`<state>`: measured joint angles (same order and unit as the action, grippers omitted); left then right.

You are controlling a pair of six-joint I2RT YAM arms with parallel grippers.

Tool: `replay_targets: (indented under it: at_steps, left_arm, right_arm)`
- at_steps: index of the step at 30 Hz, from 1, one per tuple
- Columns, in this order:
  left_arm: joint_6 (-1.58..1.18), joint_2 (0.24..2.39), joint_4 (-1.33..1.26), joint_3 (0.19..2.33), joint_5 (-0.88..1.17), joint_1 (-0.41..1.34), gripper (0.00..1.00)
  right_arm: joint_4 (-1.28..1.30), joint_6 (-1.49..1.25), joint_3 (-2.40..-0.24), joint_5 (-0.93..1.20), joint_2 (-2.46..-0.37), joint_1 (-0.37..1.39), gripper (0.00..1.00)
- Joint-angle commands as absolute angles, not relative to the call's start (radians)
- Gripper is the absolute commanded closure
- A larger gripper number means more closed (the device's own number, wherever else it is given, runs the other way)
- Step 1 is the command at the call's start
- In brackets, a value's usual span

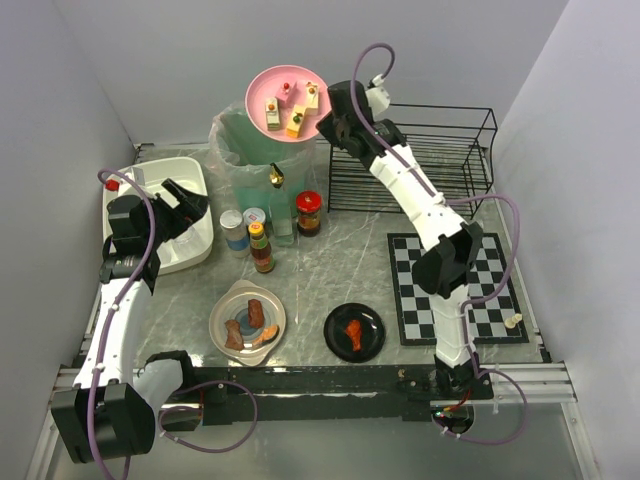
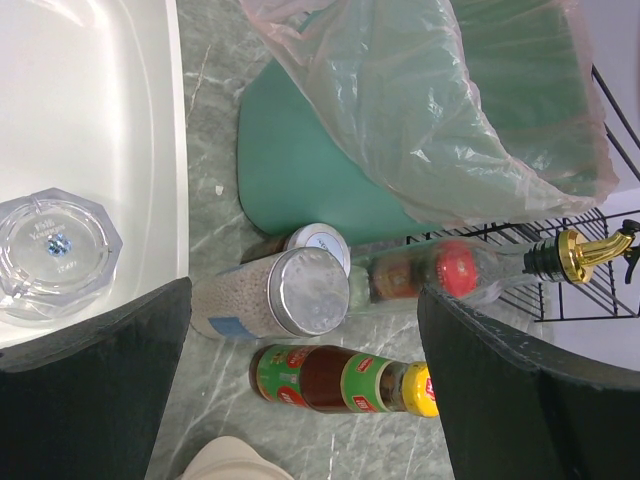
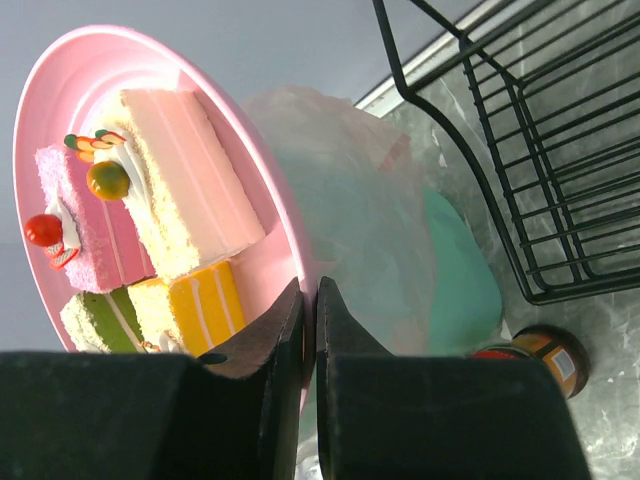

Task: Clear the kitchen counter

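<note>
My right gripper (image 1: 331,127) (image 3: 311,296) is shut on the rim of a pink plate (image 1: 290,92) (image 3: 272,205). The plate is tilted above a green bin (image 1: 252,152) (image 3: 450,275) lined with a clear bag, and it carries several cake slices (image 3: 185,185). My left gripper (image 1: 192,204) (image 2: 305,335) hangs open and empty over the left of the kitchen counter (image 1: 340,262), by the white tub (image 1: 172,174). Below it are a silver-lidded spice jar (image 2: 300,292) and a yellow-capped sauce bottle (image 2: 335,378).
On the counter stand a red-lidded jar (image 1: 309,212), a gold-spouted glass bottle (image 1: 279,195), a beige plate of sausages (image 1: 248,320) and a black plate of food (image 1: 354,332). A checkered mat (image 1: 450,285) and a wire rack (image 1: 430,155) are on the right. A glass dish (image 2: 55,250) lies in the tub.
</note>
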<state>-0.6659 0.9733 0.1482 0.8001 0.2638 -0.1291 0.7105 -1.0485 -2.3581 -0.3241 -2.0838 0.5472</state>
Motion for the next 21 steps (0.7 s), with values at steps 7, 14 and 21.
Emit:
replay_targets:
  at_steps: [7, 14, 21]
  left_arm:
    - [-0.652, 0.965, 0.155, 0.810, 0.258, -0.129, 0.01]
    - [-0.655, 0.965, 0.153, 0.805, 0.262, -0.129, 0.01]
    - [-0.657, 0.974, 0.150, 0.805, 0.278, -0.129, 0.01]
  right_arm:
    - [0.548, -1.043, -2.436, -0.486, -2.134, 0.606, 1.00]
    - [0.431, -0.887, -2.467, -0.589, -2.178, 0.650, 1.00]
    - [0.354, -0.765, -2.450, -0.690, -2.209, 0.680, 1.00]
